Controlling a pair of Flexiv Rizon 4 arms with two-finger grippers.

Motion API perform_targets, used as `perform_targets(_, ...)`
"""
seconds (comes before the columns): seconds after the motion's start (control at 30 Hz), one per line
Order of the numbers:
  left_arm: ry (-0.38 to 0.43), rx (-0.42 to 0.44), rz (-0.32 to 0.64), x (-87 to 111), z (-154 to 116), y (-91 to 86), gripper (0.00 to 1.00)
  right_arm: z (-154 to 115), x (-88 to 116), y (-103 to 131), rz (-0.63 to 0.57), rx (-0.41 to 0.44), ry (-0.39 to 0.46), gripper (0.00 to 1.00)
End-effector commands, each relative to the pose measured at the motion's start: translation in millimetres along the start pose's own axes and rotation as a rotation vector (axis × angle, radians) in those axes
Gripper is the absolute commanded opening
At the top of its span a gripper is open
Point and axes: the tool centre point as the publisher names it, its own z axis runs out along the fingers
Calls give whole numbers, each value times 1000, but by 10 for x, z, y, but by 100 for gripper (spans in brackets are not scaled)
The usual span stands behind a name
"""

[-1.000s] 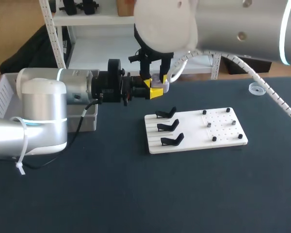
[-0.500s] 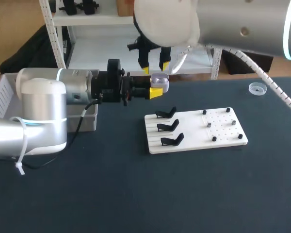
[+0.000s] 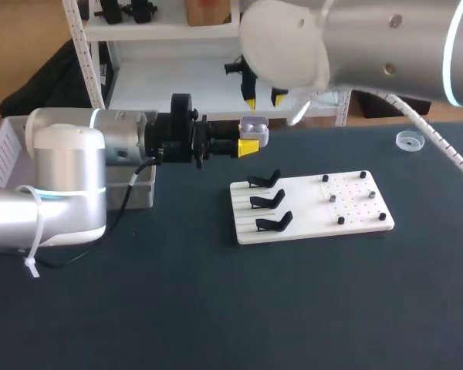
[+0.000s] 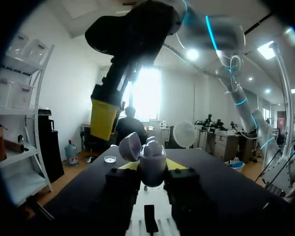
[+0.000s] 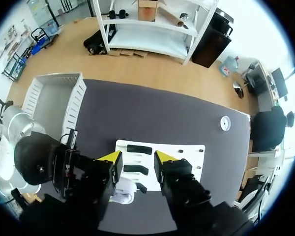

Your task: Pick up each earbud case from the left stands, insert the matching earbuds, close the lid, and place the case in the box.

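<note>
L claw (image 3: 248,142) is clamped on the earbud case (image 3: 254,128). L wrist view shows it best: the case (image 4: 153,160) sits low btwn the two yellow tips, which press it from both sides. Its lid (image 4: 129,146) is flipped up and leans off to one side. Earbuds sit inside the case. L claw points sideways, so the case is up in the air, clear of the tabletop (image 3: 216,308), just past the far edge of the white board (image 3: 305,216).

R claw (image 3: 264,100) hangs above and slightly beyond L claw, not touching the case, fingers apart w/ nothing btwn them. From L wrist view one R finger (image 4: 104,118) shows high over the case, off to the lid's side. R wrist view looks straight down. R claw (image 5: 137,158) is partly open, and the board w/ its black stands (image 5: 138,149) lies under the gap. The case (image 5: 123,191) is lower down under one finger, at the end of the L arm (image 5: 39,160).

Three stands (image 3: 267,200) sit in a row on the board half nearer L claw. Small dark pegs (image 3: 332,197) dot the other half. The white box (image 3: 6,150) is back behind L claw, beside the L arm. A small clear round disc (image 3: 406,141) lies on the tabletop well off to the side of R claw.
</note>
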Motion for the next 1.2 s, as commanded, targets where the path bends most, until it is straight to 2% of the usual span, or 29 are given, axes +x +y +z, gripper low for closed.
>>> perform_targets(0.03, -2, -3, 1, 3, 0, -10, 0, 91, 33, 42, 0, 1, 33, 39)
perform_targets(0.27, -2, -3, 1, 3, 0, -10, 0, 3, 292, 78, 2, -8, 38, 40)
perform_targets(0.53, -2, -3, 1, 3, 0, -10, 0, -56, 471, 106, 16, -19, 26, 42)
perform_targets(0.67, -2, -3, 1, 3, 0, -10, 0, -350, 451, 2, 108, -63, -97, 45)
perform_targets(0.7, -2, -3, 1, 3, 0, -10, 0, -457, 460, -20, 129, -91, -135, 48)
perform_targets(0.73, -2, -3, 1, 3, 0, -10, 0, -545, 478, -40, 151, -119, -175, 56)
perform_targets(0.77, -2, -3, 1, 3, 0, -10, 0, -618, 505, -57, 165, -150, -214, 74)
perform_targets(0.8, -2, -3, 1, 3, 0, -10, 0, -674, 542, -64, 178, -182, -249, 100)
perform_targets(0.87, -2, -3, 1, 3, 0, -10, 0, -722, 652, -54, 192, -234, -290, 100)
perform_targets(0.93, -2, -3, 1, 3, 0, -10, 0, -722, 652, -54, 192, -234, -290, 100)
perform_targets(1.07, 2, 7, 54, -180, -111, -2, 0, -722, 652, -54, 192, -234, -290, 100)
perform_targets(1.2, 6, -14, 112, -395, -371, 53, 0, -722, 652, -54, 192, -234, -290, 100)
